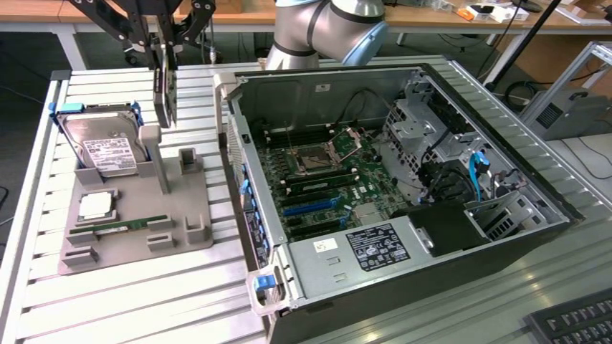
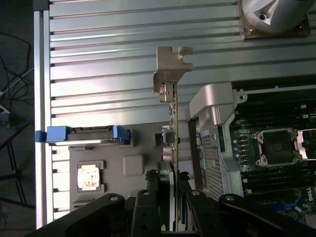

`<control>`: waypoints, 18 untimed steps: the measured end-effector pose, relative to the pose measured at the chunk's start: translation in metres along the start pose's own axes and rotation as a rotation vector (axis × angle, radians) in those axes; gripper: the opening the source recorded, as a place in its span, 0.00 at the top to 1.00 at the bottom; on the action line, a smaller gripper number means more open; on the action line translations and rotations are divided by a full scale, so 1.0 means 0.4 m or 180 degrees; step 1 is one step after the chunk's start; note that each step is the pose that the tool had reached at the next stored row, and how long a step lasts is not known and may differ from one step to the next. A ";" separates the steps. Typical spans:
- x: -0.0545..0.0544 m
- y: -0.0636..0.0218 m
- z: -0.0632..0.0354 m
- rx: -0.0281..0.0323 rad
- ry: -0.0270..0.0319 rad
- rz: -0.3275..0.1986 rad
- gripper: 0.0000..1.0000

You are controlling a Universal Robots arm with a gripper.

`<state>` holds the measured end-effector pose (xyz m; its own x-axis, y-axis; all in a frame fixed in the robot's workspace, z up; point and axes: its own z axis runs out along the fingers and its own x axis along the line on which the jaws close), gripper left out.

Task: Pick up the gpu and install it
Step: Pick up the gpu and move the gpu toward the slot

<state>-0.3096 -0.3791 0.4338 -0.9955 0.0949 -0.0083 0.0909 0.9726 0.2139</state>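
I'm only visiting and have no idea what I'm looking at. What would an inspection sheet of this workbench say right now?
Surface: slatted metal table, carrying a grey holder tray and an open computer case.
Job's things: the gpu hangs edge-on in the gripper, over the tray's far end and beside the case; it is not seated in the case.
Clutter: a hard drive, a processor chip and a memory stick sit in the tray.
Grippers: the gripper is shut on the gpu's upper edge.
Cables: blue cables inside the case; black cables on the floor.
Surroundings: a keyboard and a wooden desk behind.
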 end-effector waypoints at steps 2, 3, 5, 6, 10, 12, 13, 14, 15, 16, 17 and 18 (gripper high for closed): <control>0.000 0.000 -0.001 -0.0009 0.0001 0.0000 0.74; 0.000 0.000 -0.002 -0.0013 0.0001 0.0000 0.74; 0.000 0.000 -0.003 -0.0021 0.0002 0.0000 0.74; 0.000 0.000 -0.003 -0.0025 0.0003 0.0001 0.74; 0.000 0.001 -0.007 -0.0045 0.0004 0.0001 0.74; 0.000 0.001 -0.009 -0.0053 0.0005 0.0001 0.74; 0.000 0.002 -0.011 -0.0057 0.0006 0.0002 0.74; 0.000 0.002 -0.012 -0.0062 0.0006 0.0002 0.74; 0.000 0.002 -0.014 -0.0071 0.0006 0.0002 0.74; 0.000 0.002 -0.015 -0.0074 0.0007 0.0002 0.74; 0.000 0.002 -0.015 -0.0074 0.0006 0.0002 0.74; 0.000 0.002 -0.015 -0.0074 0.0007 0.0002 0.74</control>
<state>-0.3096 -0.3795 0.4398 -0.9955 0.0950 -0.0061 0.0909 0.9673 0.2366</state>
